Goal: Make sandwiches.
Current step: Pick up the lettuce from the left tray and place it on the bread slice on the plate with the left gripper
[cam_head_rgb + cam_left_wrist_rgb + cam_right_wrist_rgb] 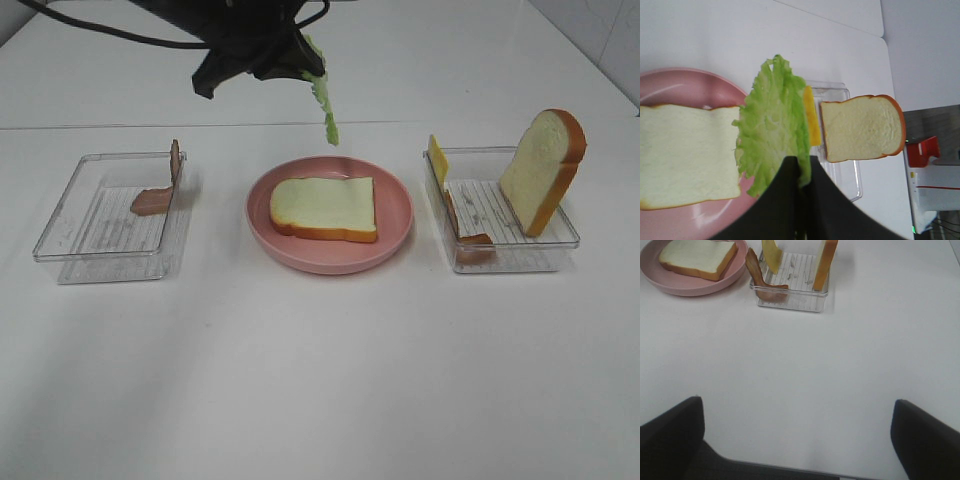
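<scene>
One white bread slice (323,208) lies flat on the pink plate (392,240). My left gripper (303,62) hangs above the plate's far edge, shut on a green lettuce leaf (326,105) that dangles down from it. In the left wrist view the lettuce (772,120) hangs over the plate's rim (680,80), beside the bread slice (685,155). A second bread slice (543,170) leans upright in the right tray (510,262), with a yellow cheese slice (437,160) and a bacon strip (470,235). Another bacon strip (158,195) sits in the left tray (100,262). My right gripper (796,405) is open over bare table, with nothing between its fingers.
The two clear trays flank the plate on a white table. The right wrist view shows the right tray (790,299) and the plate (690,287) far ahead of the right gripper, with a wide stretch of bare table between.
</scene>
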